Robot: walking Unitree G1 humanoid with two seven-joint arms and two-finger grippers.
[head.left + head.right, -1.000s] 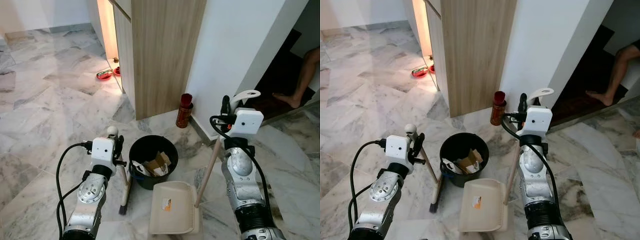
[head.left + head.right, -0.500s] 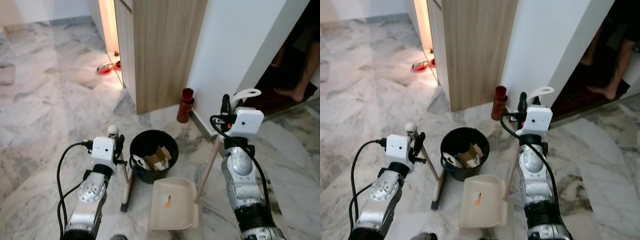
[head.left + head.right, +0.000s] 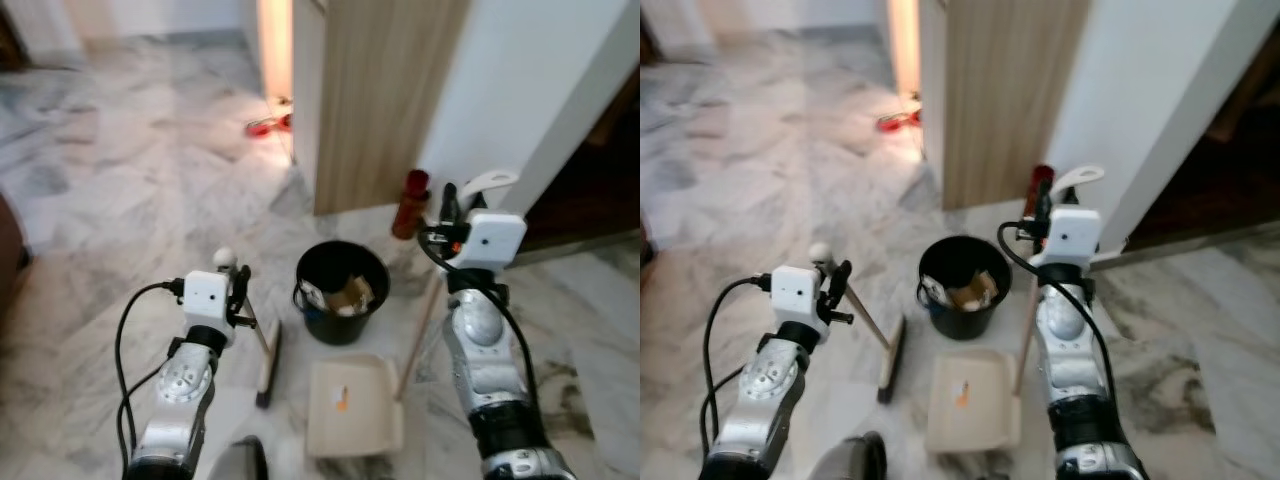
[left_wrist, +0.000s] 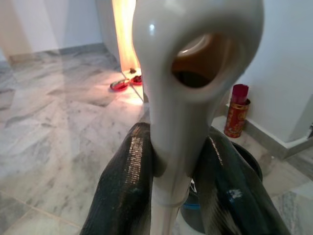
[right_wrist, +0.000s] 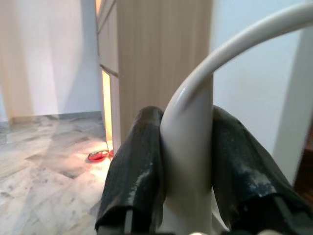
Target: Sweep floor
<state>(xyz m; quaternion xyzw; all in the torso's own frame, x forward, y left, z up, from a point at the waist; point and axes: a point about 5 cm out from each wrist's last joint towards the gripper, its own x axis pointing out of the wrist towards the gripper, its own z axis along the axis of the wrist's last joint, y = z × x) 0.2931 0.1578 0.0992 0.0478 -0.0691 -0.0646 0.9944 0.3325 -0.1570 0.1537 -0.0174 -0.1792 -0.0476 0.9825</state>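
Left gripper (image 4: 171,161) clamped on broom (image 3: 268,352) handle, bristles on floor lower centre. Right gripper (image 5: 186,147) squeezing dustpan (image 3: 352,407) handle, pan flat below bin (image 3: 342,290), probably ready to catch sweepings.

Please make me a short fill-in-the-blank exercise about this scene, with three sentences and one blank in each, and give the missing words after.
1. The left gripper is shut on the handle of the ____.
2. The right gripper holds the handle of the beige ____.
3. The black bucket stands on the marble floor and holds ____, not water.

Missing words: broom; dustpan; trash
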